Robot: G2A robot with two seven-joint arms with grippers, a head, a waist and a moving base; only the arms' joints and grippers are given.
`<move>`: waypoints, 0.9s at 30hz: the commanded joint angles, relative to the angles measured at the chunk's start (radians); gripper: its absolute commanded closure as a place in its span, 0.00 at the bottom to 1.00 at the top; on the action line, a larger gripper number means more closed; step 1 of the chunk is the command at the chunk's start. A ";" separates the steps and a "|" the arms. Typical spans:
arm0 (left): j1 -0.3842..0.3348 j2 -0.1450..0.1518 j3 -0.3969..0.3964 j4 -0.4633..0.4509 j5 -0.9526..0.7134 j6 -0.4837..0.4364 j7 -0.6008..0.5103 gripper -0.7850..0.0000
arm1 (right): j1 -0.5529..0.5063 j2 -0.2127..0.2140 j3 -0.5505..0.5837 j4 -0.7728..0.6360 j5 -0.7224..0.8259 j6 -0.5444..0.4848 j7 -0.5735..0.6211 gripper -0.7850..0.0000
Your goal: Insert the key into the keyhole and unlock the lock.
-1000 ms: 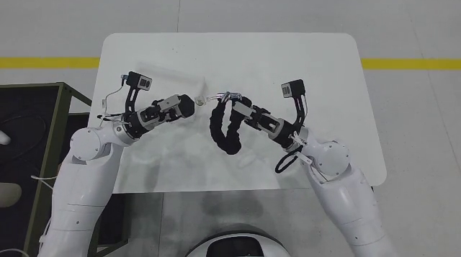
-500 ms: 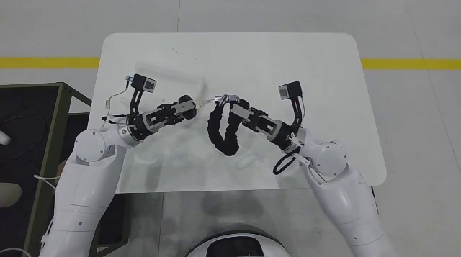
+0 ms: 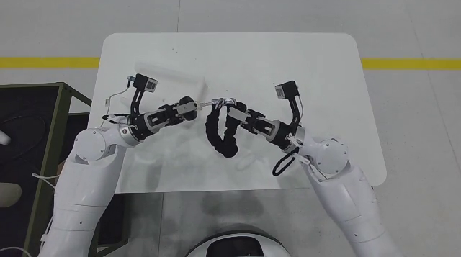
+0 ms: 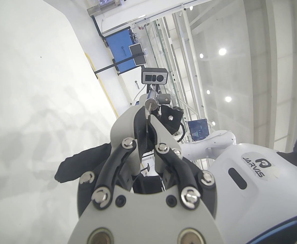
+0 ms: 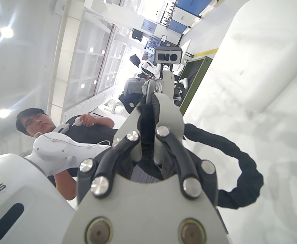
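The lock is a silver cylinder (image 3: 225, 101) on a black sleeved cable (image 3: 216, 133) that loops down above the white table (image 3: 288, 62). My right gripper (image 3: 236, 110) is shut on the cable just behind the cylinder, holding it above the table's middle. My left gripper (image 3: 191, 106) is shut on the key (image 3: 209, 104) and points it at the cylinder. In the left wrist view the left gripper (image 4: 147, 118) holds the key (image 4: 148, 112) with its tip at the keyhole of the cylinder (image 4: 152, 101). In the right wrist view the right gripper (image 5: 148, 100) grips the black cable (image 5: 239, 168) below the cylinder (image 5: 151, 86).
A dark cart with a green frame (image 3: 43, 134) stands off the table's left edge. A yellow line (image 3: 403, 63) runs across the floor behind the table. Bare tabletop lies at the back and to the right of both arms.
The left gripper has moved right and the right gripper with the lock slightly left. The left gripper, open before, has shut on the key.
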 commanded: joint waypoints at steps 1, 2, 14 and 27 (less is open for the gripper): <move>0.000 0.000 0.000 0.000 -0.003 -0.001 -0.006 1.00 | 0.007 0.001 -0.003 0.005 -0.001 0.004 0.015 1.00; 0.000 0.001 0.000 0.001 -0.004 -0.001 -0.012 1.00 | 0.011 0.001 -0.004 0.007 -0.002 0.006 0.024 1.00; 0.002 0.004 0.002 0.001 0.015 -0.026 -0.039 1.00 | 0.034 0.002 -0.016 0.012 -0.071 -0.009 0.011 1.00; 0.006 0.004 0.009 -0.003 0.032 -0.043 -0.016 1.00 | 0.026 -0.001 -0.030 0.004 -0.082 -0.018 -0.027 1.00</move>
